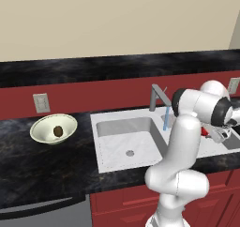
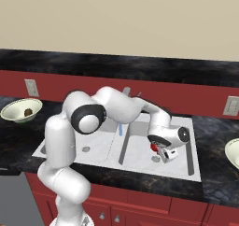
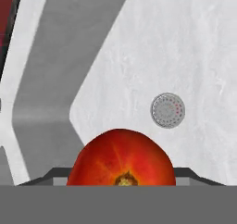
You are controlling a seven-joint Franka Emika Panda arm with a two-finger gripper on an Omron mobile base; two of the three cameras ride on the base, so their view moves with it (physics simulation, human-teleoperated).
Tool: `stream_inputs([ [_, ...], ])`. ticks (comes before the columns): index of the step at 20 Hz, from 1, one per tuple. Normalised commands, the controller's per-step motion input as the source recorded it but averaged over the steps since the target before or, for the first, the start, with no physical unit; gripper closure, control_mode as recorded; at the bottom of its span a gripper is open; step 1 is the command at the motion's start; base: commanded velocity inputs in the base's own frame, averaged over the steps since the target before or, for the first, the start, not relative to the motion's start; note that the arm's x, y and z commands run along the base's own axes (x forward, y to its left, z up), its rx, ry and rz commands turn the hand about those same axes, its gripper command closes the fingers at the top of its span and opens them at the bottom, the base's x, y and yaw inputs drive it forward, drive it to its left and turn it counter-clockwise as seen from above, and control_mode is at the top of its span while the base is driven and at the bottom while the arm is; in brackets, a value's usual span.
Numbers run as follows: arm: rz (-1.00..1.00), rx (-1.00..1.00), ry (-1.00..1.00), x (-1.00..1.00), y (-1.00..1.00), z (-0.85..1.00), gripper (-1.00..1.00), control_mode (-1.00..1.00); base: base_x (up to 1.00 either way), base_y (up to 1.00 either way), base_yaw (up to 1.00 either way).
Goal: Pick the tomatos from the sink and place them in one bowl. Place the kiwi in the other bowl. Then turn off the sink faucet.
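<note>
here, end effector [image 2: 158, 151] gripping tomato [image 3: 121, 158], over sink [image 3: 185, 56]

Robot arm [image 1: 180, 151]: external appearance.
Glossy white, rounded tubular links join at bulbous housings; dark grey to black rings and caps mark the joints, one large dark disc [image 2: 88, 119] showing at centre left of the right base view. The hand [image 2: 169, 151] ends in a small white block with dark detailing.

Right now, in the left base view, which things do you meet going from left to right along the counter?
Grey wall outlet → pale cream-green bowl holding the brown kiwi → round grey sink drain → grey angular faucet → white robot arm.
</note>
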Motion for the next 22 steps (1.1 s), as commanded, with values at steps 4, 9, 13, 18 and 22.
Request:
stream_inputs([
  [4,-0.21,0.0,-0.27,-0.33,-0.13,0.98,1.0,-1.0,0.0,0.0,0.0],
  [9,-0.22,0.0,-0.04,-0.19,-0.1,1.0,1.0,-1.0,0.0,0.0,0.0],
  [13,-0.27,0.0,0.09,-0.02,-0.3,0.84,1.0,-1.0,0.0,0.0,0.0],
  [18,-0.39,0.0,0.17,0.0,-0.63,0.36,1.0,-1.0,0.0,0.0,0.0],
  [22,-0.43,0.0,0.23,0.0,-0.78,0.06,1.0,-1.0,0.0,0.0,0.0],
])
